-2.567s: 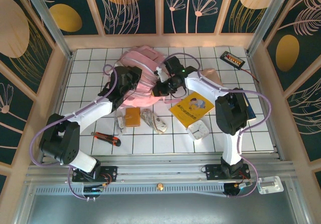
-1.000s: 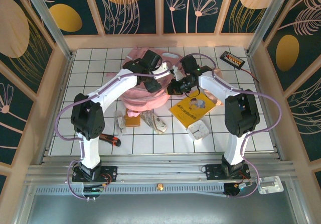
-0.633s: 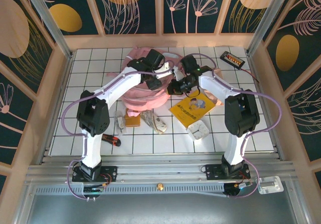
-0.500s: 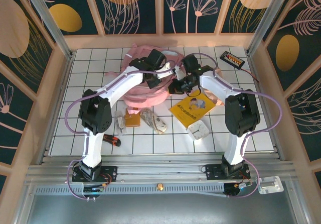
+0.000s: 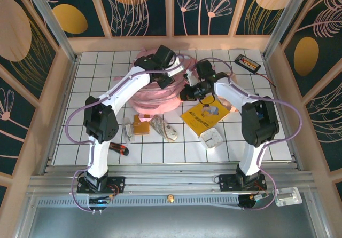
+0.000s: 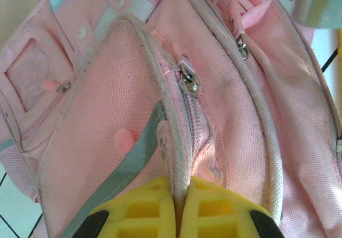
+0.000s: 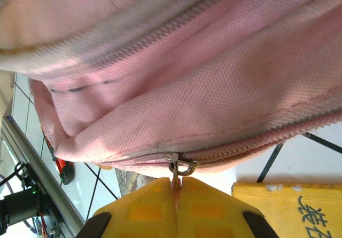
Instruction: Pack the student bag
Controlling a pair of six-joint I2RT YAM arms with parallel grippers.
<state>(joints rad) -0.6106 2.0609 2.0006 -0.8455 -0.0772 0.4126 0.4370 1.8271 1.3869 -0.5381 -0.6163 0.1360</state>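
Note:
The student bag (image 5: 151, 93) is a big pink backpack lying at the back middle of the tiled table. My left gripper (image 5: 169, 78) reaches over its top and is shut on the bag's corded seam (image 6: 172, 158), just below a metal zipper slider (image 6: 188, 81); its yellow fingers (image 6: 140, 208) pinch the cord from both sides. At the bag's right side, my right gripper (image 5: 184, 93) is shut on a thin zipper pull (image 7: 176, 169) that hangs from the zipper line of the pink fabric (image 7: 187, 88).
A yellow booklet (image 5: 206, 114) lies right of the bag, with a white block (image 5: 212, 138) in front of it. An orange box (image 5: 141, 124), a patterned pouch (image 5: 163, 128) and a red-black cutter (image 5: 118, 148) lie nearer the front. A black device (image 5: 247, 62) sits back right.
My left gripper has closed on the bag's seam and moved to the right and down. The right gripper has kept its hold on the zipper pull and has moved to the right.

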